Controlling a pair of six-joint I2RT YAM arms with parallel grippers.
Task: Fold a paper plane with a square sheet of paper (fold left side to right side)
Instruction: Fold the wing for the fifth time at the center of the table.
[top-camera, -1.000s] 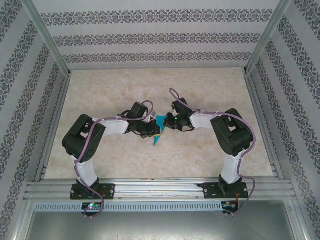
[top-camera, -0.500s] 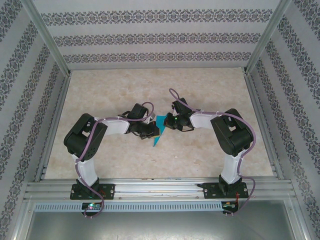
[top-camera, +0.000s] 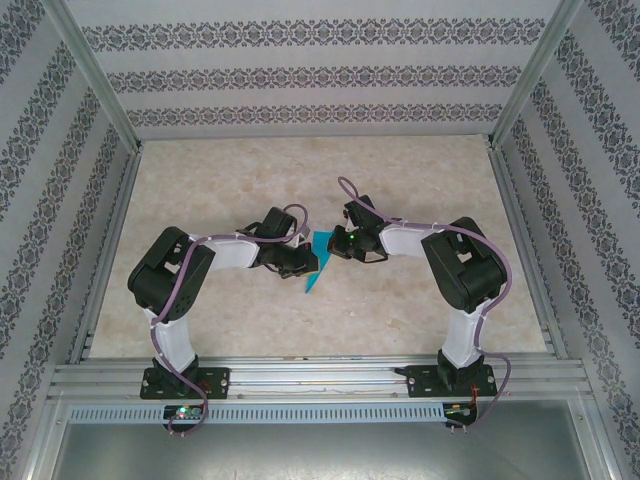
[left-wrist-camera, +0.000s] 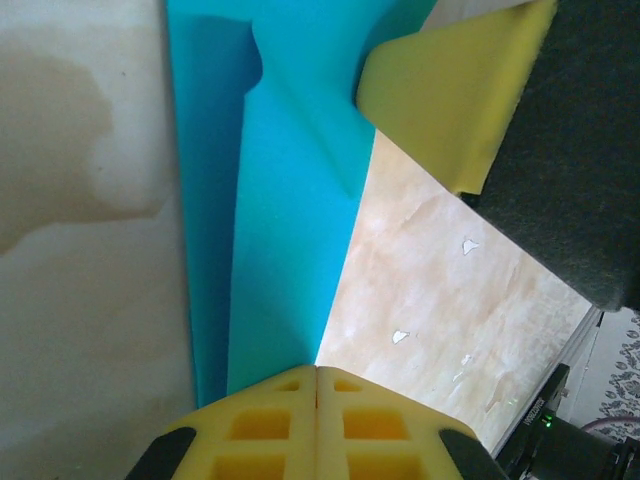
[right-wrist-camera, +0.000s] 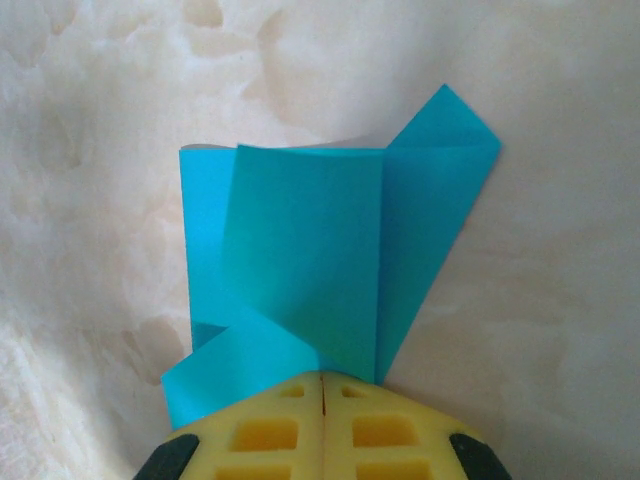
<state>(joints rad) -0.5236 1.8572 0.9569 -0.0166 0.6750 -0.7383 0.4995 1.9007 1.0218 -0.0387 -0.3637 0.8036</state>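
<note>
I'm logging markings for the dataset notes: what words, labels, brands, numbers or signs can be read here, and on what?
There is no text to read.
The teal-blue paper is plain, the yellow left claw and right claw are unmarked, and the wall strips carry ornament, not letters.

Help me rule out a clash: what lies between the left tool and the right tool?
The folded teal paper, seen in the top view; the left tool and right tool are each shut on an edge of it.
</note>
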